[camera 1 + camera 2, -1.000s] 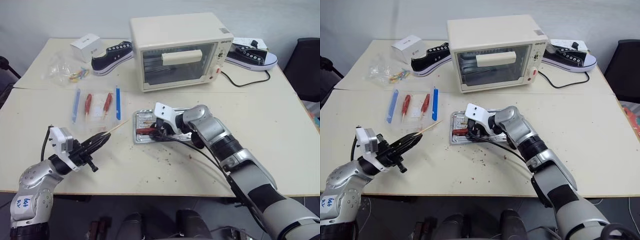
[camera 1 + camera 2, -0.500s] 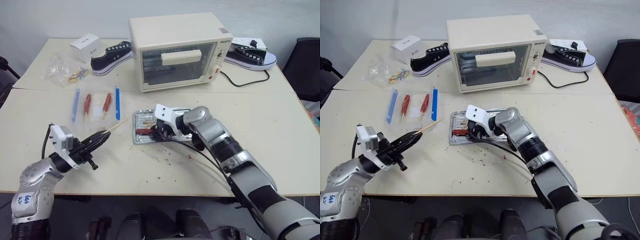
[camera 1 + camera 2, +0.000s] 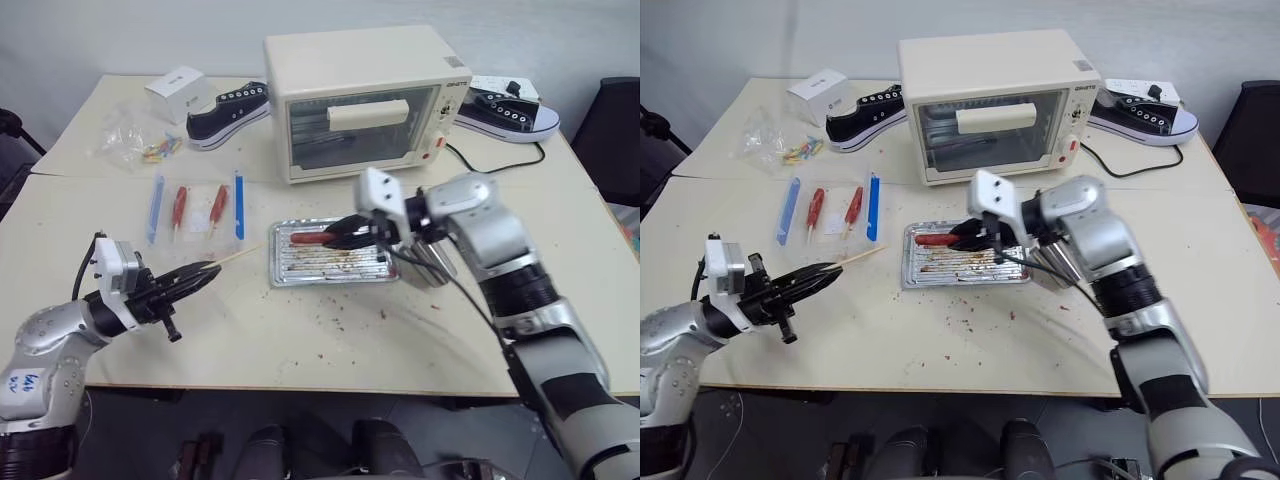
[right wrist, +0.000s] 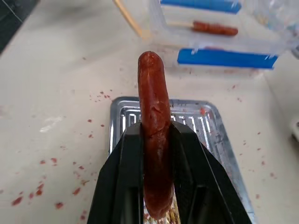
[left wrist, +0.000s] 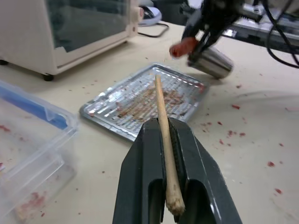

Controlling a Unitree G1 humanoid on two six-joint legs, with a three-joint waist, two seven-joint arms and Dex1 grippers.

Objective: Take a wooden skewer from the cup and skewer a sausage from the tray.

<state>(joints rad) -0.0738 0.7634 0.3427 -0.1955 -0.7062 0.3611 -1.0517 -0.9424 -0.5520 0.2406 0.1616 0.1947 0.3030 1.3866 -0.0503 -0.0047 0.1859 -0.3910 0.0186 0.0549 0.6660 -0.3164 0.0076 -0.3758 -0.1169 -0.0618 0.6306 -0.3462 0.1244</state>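
Note:
My right gripper point(image 3: 345, 236) hovers above the silver ribbed tray point(image 3: 283, 273), shut on a glossy red sausage point(image 3: 310, 239) that sticks out toward the left. In the right wrist view the sausage point(image 4: 153, 98) stands between the black fingers point(image 4: 125, 158). My left gripper point(image 3: 188, 281) is low at the near left, shut on the thick end of the wooden skewer point(image 3: 235, 257), whose tip points toward the tray and the sausage. The steel cup point(image 3: 432, 264) appears to lie on its side by the tray's right end, partly behind my right arm.
A cream toaster oven point(image 3: 360, 100) stands behind the tray. A clear plastic box point(image 3: 195, 208) with blue strips and two skewered sausages lies at the left. Sneakers, a white carton and a bag of small coloured items line the far edge. Red crumbs dot the table.
My right gripper has lifted the sausage off the tray and carried it up and to the right, uncovering the cup. My left gripper has risen slightly with the skewer.

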